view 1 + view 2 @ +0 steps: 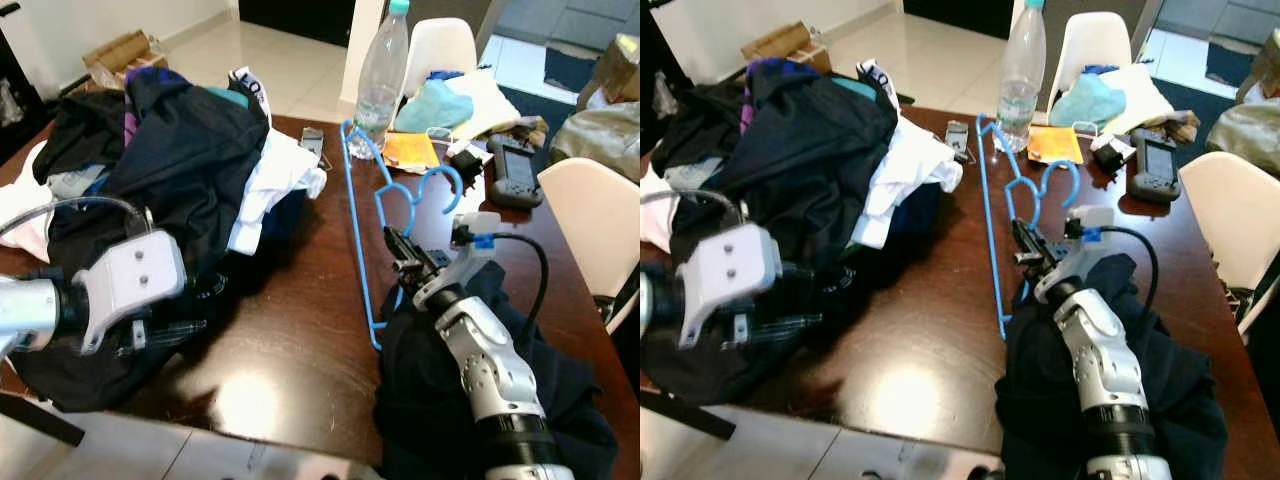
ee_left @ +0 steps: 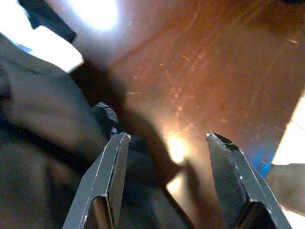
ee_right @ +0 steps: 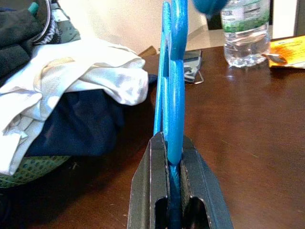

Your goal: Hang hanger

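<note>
A blue plastic hanger (image 1: 352, 210) stands tilted over the dark wooden table (image 1: 300, 330), its hook (image 1: 440, 185) toward the far right. My right gripper (image 1: 400, 250) is shut on the hanger near its neck; the right wrist view has the blue hanger (image 3: 171, 95) clamped between the two fingers. A dark garment (image 1: 470, 400) lies under my right arm at the table's near right. My left gripper (image 2: 167, 157) is open, low over the table beside a dark cloth (image 2: 43, 143), at the near left by the clothes pile (image 1: 170, 150).
A heap of dark and white clothes covers the table's left half. A water bottle (image 1: 382, 75), an orange packet (image 1: 412, 150) and a black handheld device (image 1: 515, 172) stand at the far side. White chairs (image 1: 590, 220) are at the right and behind.
</note>
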{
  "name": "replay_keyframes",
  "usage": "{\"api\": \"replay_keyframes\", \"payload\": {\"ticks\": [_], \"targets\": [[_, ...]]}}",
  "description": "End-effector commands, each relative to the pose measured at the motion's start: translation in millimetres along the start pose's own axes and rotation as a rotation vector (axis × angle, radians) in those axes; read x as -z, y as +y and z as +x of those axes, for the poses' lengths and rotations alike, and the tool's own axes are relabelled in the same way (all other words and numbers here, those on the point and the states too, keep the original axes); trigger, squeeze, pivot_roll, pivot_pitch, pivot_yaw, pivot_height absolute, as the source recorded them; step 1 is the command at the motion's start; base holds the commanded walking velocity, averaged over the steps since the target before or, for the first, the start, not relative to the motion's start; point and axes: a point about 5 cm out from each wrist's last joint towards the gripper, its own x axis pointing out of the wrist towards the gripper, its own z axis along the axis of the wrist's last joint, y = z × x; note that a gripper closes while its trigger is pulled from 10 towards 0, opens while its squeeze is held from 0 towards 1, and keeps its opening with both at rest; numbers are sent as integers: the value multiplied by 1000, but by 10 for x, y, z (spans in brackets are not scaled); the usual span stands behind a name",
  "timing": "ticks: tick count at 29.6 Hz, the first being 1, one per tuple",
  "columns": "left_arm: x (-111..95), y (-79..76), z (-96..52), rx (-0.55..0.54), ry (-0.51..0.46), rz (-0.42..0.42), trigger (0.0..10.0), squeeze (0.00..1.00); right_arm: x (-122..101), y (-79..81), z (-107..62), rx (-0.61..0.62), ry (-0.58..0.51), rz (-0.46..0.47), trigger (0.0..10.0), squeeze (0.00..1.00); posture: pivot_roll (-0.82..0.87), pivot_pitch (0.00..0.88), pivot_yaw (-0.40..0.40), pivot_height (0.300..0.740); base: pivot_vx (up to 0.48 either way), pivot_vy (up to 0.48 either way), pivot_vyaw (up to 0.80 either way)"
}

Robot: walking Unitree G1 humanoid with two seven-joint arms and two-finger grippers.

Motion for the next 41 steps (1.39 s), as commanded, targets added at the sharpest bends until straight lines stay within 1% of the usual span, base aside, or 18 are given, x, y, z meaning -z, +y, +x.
{"api": "replay_keyframes", "payload": {"ticks": [1,2,5,9,11,12,14,15,16,19,20,23,24,25,26,27,31,41], "targets": [[-1,40,-51,-24,50,45,10000,0,82,-36,-45,21,43,-2,10000,0,223,182,-57,740,0,0,0],[-1,40,-51,-24,50,45,10000,0,82,-36,-45,21,43,-2,10000,0,223,182,-57,740,0,0,0],[38,126,-64,-99,87,64,10000,0,85,-40,-44,21,45,-2,10000,0,223,181,-55,740,0,0,0],[51,180,-49,-155,99,75,10000,0,84,-46,-47,23,45,-2,10000,0,221,181,-55,740,0,0,0],[74,248,-8,-233,120,97,10000,0,82,-52,-53,25,45,-2,10000,0,221,181,-55,740,0,0,0],[74,248,-8,-233,120,97,10000,0,82,-52,-53,25,45,-2,10000,0,221,181,-55,740,0,0,0],[69,224,109,-265,94,103,10000,0,85,-49,-55,27,44,0,10000,0,218,178,-50,740,0,0,0],[69,224,109,-265,94,103,10000,0,85,-49,-55,27,44,0,10000,0,218,178,-50,740,0,0,0],[56,211,162,-275,75,98,10000,0,84,-46,-53,27,43,0,10000,0,218,178,-50,740,0,0,0],[39,190,244,-283,55,97,10000,0,82,-41,-50,25,41,0,10000,0,217,176,-49,740,0,0,0],[39,190,244,-283,55,97,10000,0,82,-41,-50,25,41,0,10000,0,217,176,-49,740,0,0,0],[27,160,323,-281,30,88,10000,0,78,-46,-47,25,40,0,10000,0,217,176,-49,740,0,0,0],[24,127,372,-275,18,81,5804,0,78,-46,-48,26,39,0,10000,0,217,174,-42,740,0,0,0],[16,84,428,-264,4,73,314,0,78,-44,-49,27,37,2,10000,0,216,172,-40,740,0,0,0],[16,84,428,-264,4,73,314,0,78,-44,-49,27,37,2,10000,0,216,172,-40,740,0,0,0],[3,19,507,-245,-12,66,0,0,83,-39,-54,28,37,2,10000,0,216,172,-40,740,0,0,0],[-28,24,535,-254,-25,69,0,0,86,-38,-62,29,38,2,10000,0,213,170,-39,740,0,0,0],[-83,139,450,-295,-43,71,0,0,84,-58,-59,38,36,1,10000,0,220,174,-37,740,0,0,0]]}}
